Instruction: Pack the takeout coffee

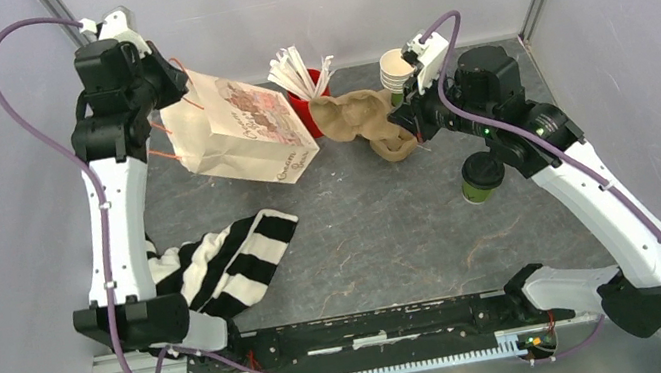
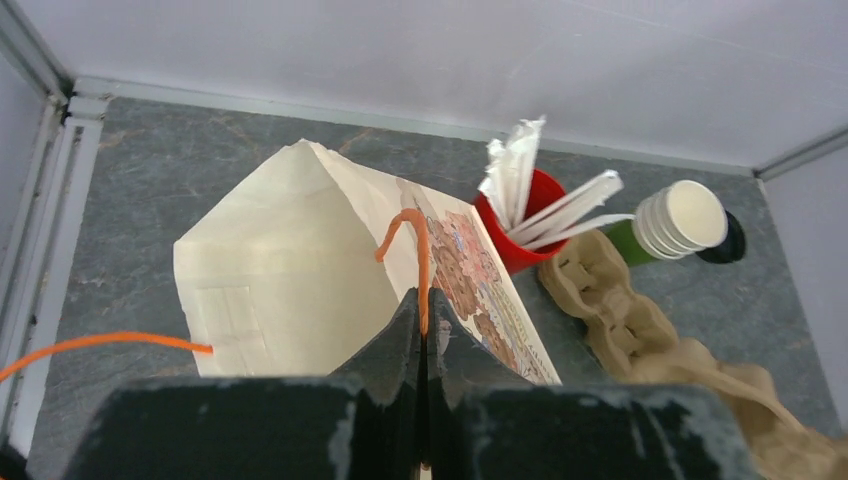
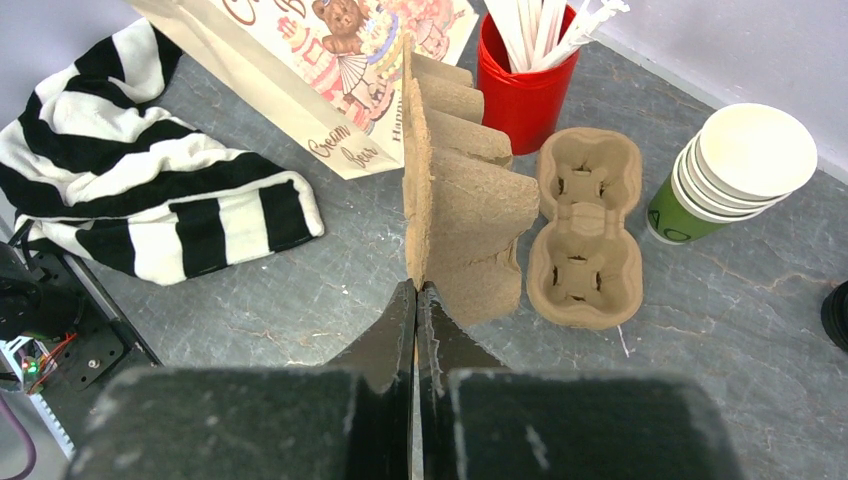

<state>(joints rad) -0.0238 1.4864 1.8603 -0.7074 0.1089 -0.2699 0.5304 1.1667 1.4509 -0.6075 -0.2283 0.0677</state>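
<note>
Behind the right gripper (image 3: 415, 292), under its arm, the coffee cup (image 1: 481, 180) sits on the table (image 1: 384, 228). That gripper pinches a cardboard cup tray (image 3: 460, 200); the left gripper (image 2: 422, 305) clamps the paper bag's (image 2: 280, 260) orange handle (image 2: 421, 255).
</note>
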